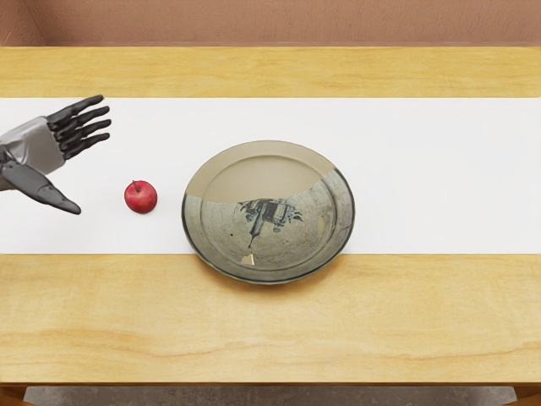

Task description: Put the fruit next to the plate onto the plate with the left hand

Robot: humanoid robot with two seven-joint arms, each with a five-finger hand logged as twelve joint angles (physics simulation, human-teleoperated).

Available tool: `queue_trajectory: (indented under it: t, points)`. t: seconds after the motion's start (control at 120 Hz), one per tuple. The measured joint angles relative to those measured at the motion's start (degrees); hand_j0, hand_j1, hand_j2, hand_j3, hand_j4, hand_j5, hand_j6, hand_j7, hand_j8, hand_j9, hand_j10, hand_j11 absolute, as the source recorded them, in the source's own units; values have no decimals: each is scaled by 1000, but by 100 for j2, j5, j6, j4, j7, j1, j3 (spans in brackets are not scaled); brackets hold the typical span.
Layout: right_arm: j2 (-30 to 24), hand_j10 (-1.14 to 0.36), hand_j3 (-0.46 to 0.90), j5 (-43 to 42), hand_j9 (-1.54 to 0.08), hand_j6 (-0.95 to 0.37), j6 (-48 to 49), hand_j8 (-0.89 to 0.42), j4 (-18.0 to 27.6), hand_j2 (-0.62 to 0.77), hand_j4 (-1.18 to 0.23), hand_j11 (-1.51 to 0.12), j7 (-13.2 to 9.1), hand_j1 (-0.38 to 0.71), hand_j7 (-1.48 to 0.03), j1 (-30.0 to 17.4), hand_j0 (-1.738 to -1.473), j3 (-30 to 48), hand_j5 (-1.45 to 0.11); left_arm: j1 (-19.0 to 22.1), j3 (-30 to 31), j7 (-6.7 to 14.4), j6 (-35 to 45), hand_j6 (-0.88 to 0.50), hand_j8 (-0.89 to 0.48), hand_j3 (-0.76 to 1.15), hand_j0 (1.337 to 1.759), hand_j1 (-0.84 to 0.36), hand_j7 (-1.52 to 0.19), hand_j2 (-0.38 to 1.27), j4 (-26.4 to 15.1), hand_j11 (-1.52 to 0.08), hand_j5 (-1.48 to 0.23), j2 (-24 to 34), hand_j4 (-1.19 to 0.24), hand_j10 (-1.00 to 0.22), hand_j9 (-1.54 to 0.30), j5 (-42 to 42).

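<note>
Left robot hand (52, 152) entering from the left edge, four fingers (83, 127) extended and spread, thumb angled downward, holding nothing

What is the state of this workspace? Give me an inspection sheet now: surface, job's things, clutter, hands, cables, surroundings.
Surface: wooden table with a white runner across it.
Job's things: red apple on the runner, left of the plate and apart from it; not yet on the plate.
Clutter: nothing seen.
Hands: left hand open, fingers spread, left of the apple, not touching it; right hand not in view.
Cables: nothing seen.
Surroundings: reddish-brown wall behind the table.
</note>
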Motion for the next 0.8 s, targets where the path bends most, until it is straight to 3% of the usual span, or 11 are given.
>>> queue_trajectory:
  t: [0.117,0.15,0.217,0.367,0.433,0.483,0.55,0.725,0.8]
  points:
    - [0,0,0,3,0,-1,0,-1,0,0,0,0,0,-349,0,-13,-1658,2,0,-36,102,-10,0,-2,-2,0,1658,349,-1,5,105,-1,-1,-35,-2,-1,-1,0]
    - [0,0,0,2,0,-1,0,0,0,0,0,0,0,-349,0,-13,-1658,1,0,-94,122,134,-1,-3,-3,0,1658,348,-2,5,112,-2,-3,-168,-2,-2,-2,-3]
    - [0,0,0,2,0,-1,0,-1,-2,0,0,0,0,-349,0,-15,-1658,0,0,-140,149,845,-1,-6,-6,0,1658,345,-6,5,17,-6,-6,-330,-5,-5,-6,-2]
    - [0,0,0,0,0,-1,0,-1,-5,0,0,0,0,-349,0,-17,-1658,0,0,-365,141,2771,146,-10,-10,0,1658,341,-11,6,-477,-11,-11,-385,-10,-9,-11,1]
    - [0,0,0,-1,0,-1,0,0,-7,0,0,0,0,-349,0,-17,-1658,0,0,-688,101,3451,176,-9,-9,0,1658,343,-9,5,-707,-9,-10,-429,-8,-8,-9,-55]
    - [0,0,0,0,0,-1,0,-1,-6,0,0,0,0,-349,0,-17,-1658,0,0,-958,83,3820,188,-8,-8,0,1658,343,-9,4,-835,-8,-9,-484,-8,-8,-9,-83]
    - [0,0,0,1,0,-1,0,-1,-4,0,0,0,0,-349,0,-18,-1658,0,0,-1234,70,4102,191,-8,-8,0,1658,344,-8,4,-982,-8,-8,-554,-7,-7,-8,-104]
    - [0,0,0,1,0,-1,0,-1,-6,0,0,0,0,-349,0,-18,-1658,0,0,-2039,76,4556,595,-8,-8,0,1658,344,-8,3,-974,-7,-8,-916,-8,-7,-8,92]
    - [0,0,0,1,0,-1,0,-1,-4,0,0,0,0,-349,0,-18,-1658,0,0,-2058,85,4665,1066,-9,-9,0,1658,342,-9,3,-955,-9,-9,-910,-9,-8,-9,434]
